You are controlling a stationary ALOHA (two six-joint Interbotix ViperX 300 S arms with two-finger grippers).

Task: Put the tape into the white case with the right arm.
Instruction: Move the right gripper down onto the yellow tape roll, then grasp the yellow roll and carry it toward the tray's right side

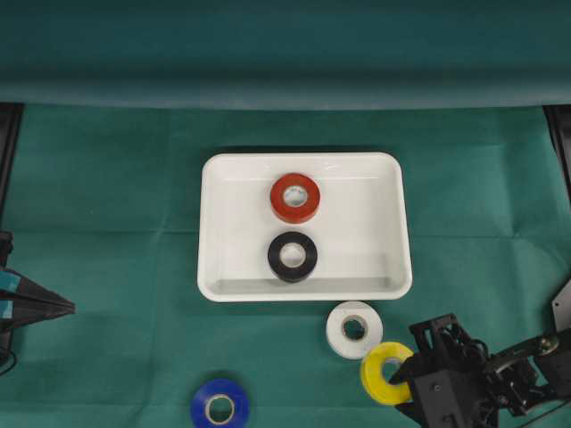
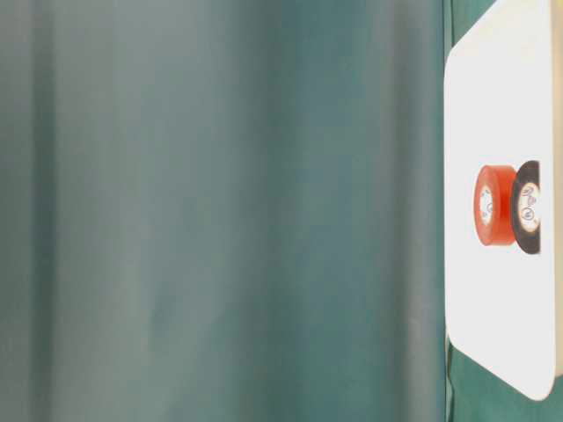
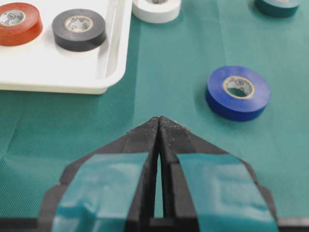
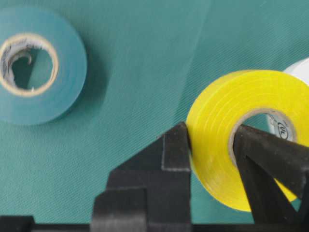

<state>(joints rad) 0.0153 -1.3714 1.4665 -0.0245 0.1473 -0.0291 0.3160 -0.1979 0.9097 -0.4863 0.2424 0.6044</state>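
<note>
Right wrist view: right claw clamped on yellow tape, roll tilted; left claw closed, empty

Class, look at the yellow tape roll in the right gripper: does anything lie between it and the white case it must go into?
Yes. The white tape roll lies on the cloth between the yellow tape roll, gripped by the right gripper, and the white case. A lifted carry would probably clear it.
</note>
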